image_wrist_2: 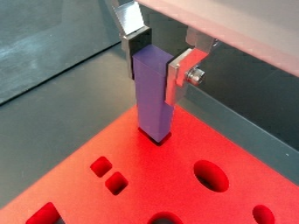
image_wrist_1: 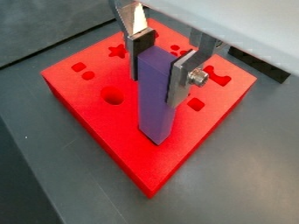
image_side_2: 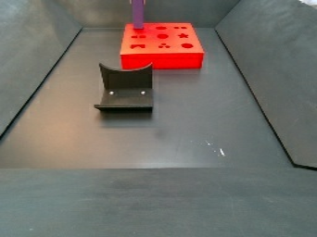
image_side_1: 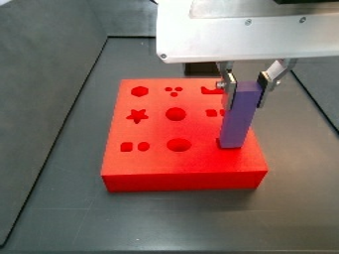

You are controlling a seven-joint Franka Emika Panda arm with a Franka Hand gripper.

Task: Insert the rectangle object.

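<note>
The rectangle object is a purple bar that stands upright, and my gripper is shut on its upper part, one silver finger on each side. Its lower end meets the top face of the red block near one edge. In a wrist view a dark rim shows round the foot of the bar, as if it sits in a hole. In a side view the bar stands at the block's right side under the gripper. In a side view the bar rises from the far block.
The red block has several shaped holes: star, circles, small squares. A dark grey curved holder stands on the dark floor nearer than the block. Raised dark walls border the floor.
</note>
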